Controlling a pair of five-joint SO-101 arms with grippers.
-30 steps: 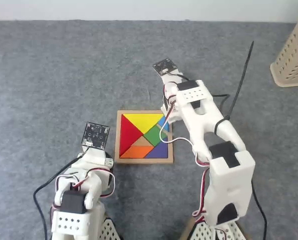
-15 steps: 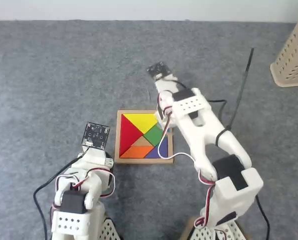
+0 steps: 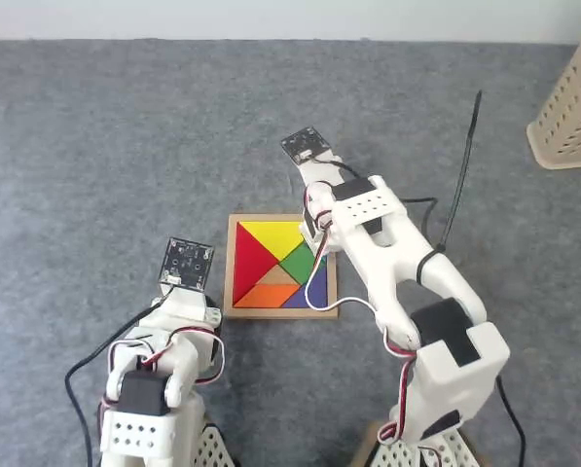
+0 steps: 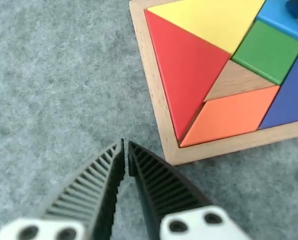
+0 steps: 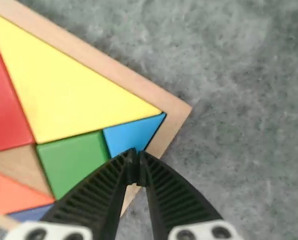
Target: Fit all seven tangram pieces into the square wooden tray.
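Both grippers are pinched narrow and hold nothing. The right gripper (image 5: 135, 155) hangs with its tips over the blue triangle (image 5: 131, 134), at the edge where that piece meets the tray (image 5: 174, 111) rim near a corner. Over the last second the right arm (image 3: 368, 209) has moved only slightly near the tray's far right corner, while the pieces lie just as they did. I judge this a last press or check on the blue triangle rather than a fresh pick, so the task looks all but done. The left gripper (image 4: 125, 146) sits over the carpet (image 4: 49, 75) just beside the tray's near left corner, apart from it, and has not moved.

Inside the tray, the yellow triangle (image 5: 64, 95) runs along the far side and the red triangle (image 4: 188, 70) down the left. The green square (image 5: 71, 160) sits mid-tray, touching the blue triangle. The orange piece (image 4: 228, 115) lies along the near edge, with the indigo piece (image 4: 291, 100) beside it. Between red, green and orange is a small tan triangle (image 4: 236, 85); it seems level with its neighbours, but I cannot tell for sure whether it is the seventh piece or bare floor
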